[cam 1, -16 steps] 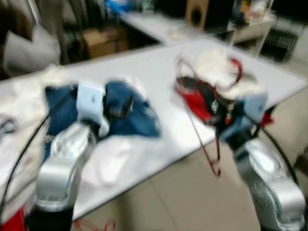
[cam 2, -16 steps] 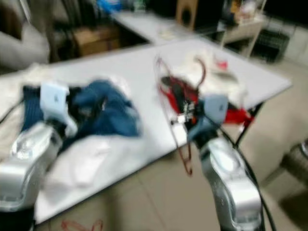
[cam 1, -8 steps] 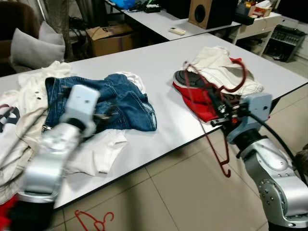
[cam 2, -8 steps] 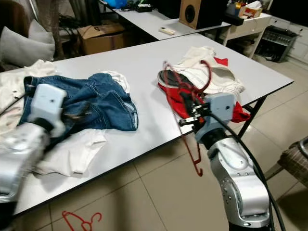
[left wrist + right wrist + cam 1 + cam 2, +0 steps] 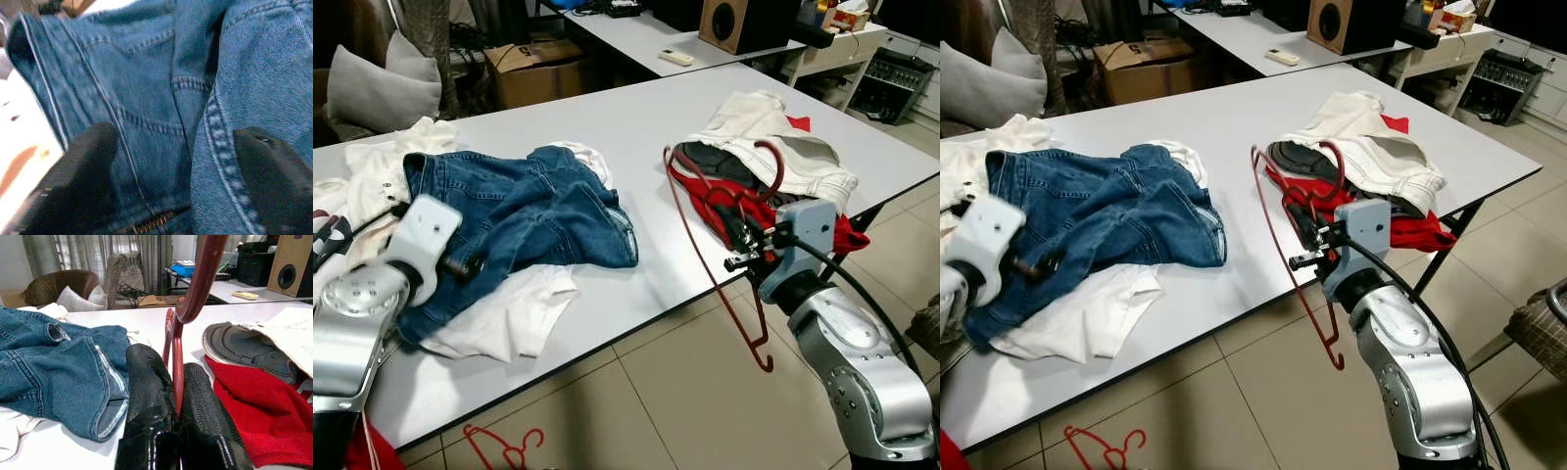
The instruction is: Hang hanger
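A dark red hanger hangs tilted over the white table's front edge, hook up near the clothes pile and lower corner out over the floor. My right gripper is shut on it near the neck; in the right wrist view the two fingers pinch the red bar. My left gripper stands open just above the blue jeans on the table's left part, one finger on each side of a denim fold.
A pile of red and white clothes lies behind the right gripper. White shirts lie under and left of the jeans. Another red hanger lies on the tiled floor by the table's front. A second table with a speaker stands behind.
The view has sharpened and shifted. My left arm has dropped to the left, onto the jeans. The right gripper still holds the hanger, now slightly lower and nearer the table edge.
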### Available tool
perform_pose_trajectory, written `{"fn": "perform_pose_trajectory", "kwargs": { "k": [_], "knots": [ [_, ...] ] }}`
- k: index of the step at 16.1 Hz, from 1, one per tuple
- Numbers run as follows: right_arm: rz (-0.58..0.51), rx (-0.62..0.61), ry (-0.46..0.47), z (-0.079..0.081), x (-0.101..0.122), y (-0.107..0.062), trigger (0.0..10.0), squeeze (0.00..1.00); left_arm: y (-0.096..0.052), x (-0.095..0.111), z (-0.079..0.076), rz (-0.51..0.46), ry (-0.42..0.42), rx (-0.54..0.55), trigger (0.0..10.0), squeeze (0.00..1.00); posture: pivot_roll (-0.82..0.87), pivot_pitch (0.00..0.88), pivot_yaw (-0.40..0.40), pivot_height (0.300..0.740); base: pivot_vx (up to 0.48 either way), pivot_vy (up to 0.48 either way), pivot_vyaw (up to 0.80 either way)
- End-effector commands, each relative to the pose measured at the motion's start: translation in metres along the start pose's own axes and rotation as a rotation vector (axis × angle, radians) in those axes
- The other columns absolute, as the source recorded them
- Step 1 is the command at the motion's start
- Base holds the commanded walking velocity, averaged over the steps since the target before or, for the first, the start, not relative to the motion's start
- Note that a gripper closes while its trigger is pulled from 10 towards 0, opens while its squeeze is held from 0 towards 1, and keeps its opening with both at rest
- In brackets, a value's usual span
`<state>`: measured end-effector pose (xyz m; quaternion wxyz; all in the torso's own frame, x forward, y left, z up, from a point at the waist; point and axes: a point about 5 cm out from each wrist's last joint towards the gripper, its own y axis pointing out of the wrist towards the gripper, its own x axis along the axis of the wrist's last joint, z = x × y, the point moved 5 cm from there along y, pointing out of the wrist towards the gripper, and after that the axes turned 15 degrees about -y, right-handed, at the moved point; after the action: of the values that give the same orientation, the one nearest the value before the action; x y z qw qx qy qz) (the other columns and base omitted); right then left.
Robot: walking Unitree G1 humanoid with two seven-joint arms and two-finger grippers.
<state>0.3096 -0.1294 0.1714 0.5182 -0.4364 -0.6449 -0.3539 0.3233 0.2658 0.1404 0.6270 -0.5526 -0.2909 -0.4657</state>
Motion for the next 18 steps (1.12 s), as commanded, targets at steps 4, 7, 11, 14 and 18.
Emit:
{"fn": "perform_pose_trajectory", "kwargs": {
  "k": [4,7,11,14,18],
  "knots": [
    [0.004,0.016,0.002,0.005,-0.001,-0.002,10.0,0.00,0.001,-0.006,-0.011,0.013,-0.040,-0.052,0.0,0.00,-0.11,0.000,-0.021,0.740,0.000,0.000,0.00],
    [0.007,0.014,-0.001,0.004,-0.002,-0.002,10.0,0.00,0.001,-0.009,-0.016,0.022,-0.039,-0.078,0.0,0.00,-0.12,0.000,-0.023,0.740,0.000,0.000,0.00],
    [0.010,-0.002,-0.006,0.000,-0.003,-0.001,10.0,0.00,-0.001,-0.008,-0.028,0.015,-0.066,-0.142,0.0,0.00,-0.11,0.000,-0.026,0.740,0.000,0.000,0.00],
    [0.013,-0.020,-0.012,-0.002,-0.004,0.000,10.0,0.00,-0.005,-0.011,-0.040,0.027,-0.074,-0.224,0.0,0.00,-0.11,0.000,-0.027,0.740,0.000,0.000,0.00],
    [0.010,-0.037,-0.016,-0.006,-0.003,0.002,10.0,0.00,-0.006,-0.009,-0.045,0.030,-0.099,-0.257,0.0,0.00,-0.11,0.000,-0.021,0.740,0.000,0.000,0.00]
  ]
}}
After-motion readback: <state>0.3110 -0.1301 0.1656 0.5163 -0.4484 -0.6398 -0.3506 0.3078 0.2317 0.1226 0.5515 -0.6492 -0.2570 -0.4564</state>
